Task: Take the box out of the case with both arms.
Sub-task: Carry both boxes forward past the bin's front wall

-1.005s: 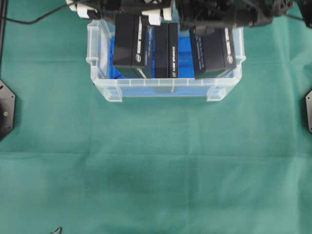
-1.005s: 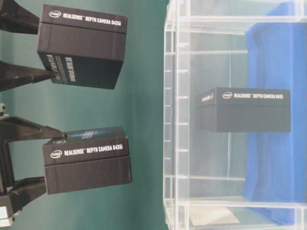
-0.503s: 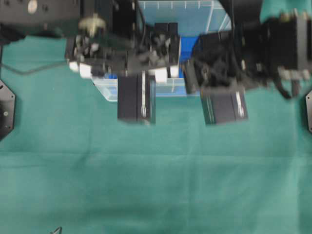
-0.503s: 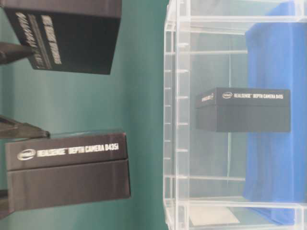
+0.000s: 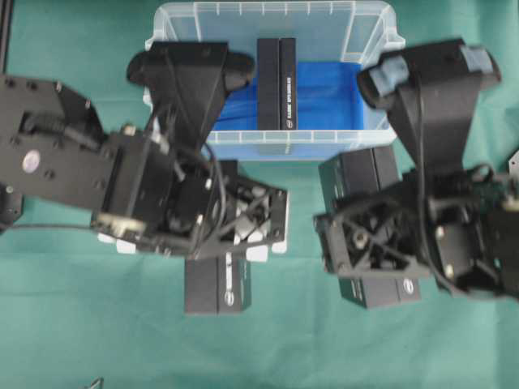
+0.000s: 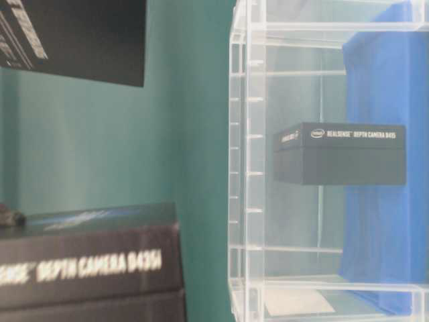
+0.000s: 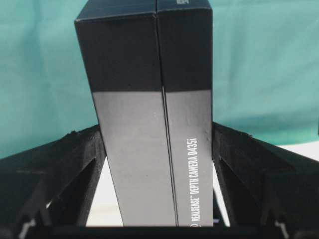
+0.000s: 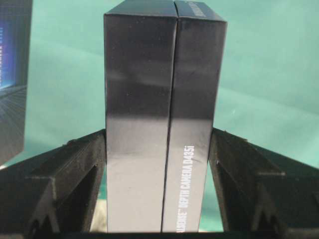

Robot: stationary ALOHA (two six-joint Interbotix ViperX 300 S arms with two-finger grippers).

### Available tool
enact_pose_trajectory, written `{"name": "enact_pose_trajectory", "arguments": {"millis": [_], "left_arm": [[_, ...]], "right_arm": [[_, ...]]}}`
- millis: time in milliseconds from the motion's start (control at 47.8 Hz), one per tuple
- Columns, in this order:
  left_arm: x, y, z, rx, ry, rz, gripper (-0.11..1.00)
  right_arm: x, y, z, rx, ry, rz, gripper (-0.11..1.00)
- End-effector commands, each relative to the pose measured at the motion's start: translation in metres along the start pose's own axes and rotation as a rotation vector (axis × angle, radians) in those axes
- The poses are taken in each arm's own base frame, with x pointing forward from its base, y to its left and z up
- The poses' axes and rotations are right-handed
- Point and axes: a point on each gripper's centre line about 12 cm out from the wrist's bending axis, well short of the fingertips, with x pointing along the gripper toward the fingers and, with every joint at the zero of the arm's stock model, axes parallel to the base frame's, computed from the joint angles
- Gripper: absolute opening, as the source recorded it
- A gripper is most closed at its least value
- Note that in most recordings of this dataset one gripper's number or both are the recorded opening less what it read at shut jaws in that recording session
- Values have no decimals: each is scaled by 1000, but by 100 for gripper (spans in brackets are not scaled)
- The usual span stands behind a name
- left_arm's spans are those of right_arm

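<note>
1. Three black boxes in all: two carried outside the case, one inside it.
2. Nearest in the overhead view, the left hand (image 5: pixel 243 223) is clamped on the left box (image 5: pixel 217 285), which hangs over the green tabletop (image 5: pixel 81 324) at about 7 o'clock from the case. The left wrist view shows both fingers (image 7: pixel 75 164) pressed flat on its long sides.
3. At about 5 o'clock from the case, the right hand (image 5: pixel 365 243) grips the right box (image 5: pixel 381 288) the same way.
4. Farthest, the case (image 5: pixel 268 150), with its blue lining (image 5: pixel 332 101), holds the third box (image 5: pixel 276 81) standing on edge at its middle.
5. One clear case and two arms in all.
6. Judging by looks, the boxes are stiff, light cardboard with smooth, slightly slick faces; squeezing across the narrow width, high on the broad sides, suits them best.
</note>
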Motion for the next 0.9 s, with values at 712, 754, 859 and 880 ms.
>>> {"name": "enact_pose_trajectory", "arguments": {"millis": [712, 754, 859, 880], "left_arm": [[-19, 7, 19, 10, -32, -36, 65], [-20, 7, 19, 14, -31, -39, 65], [-19, 7, 19, 17, -31, -36, 65], [-19, 7, 19, 17, -31, -36, 65]], "right_arm": [[-11, 3, 0, 42, -8, -4, 66], [-11, 3, 1, 44, -8, -4, 66], [-10, 3, 2, 45, -9, -5, 66], [-10, 3, 2, 46, -10, -5, 66]]}}
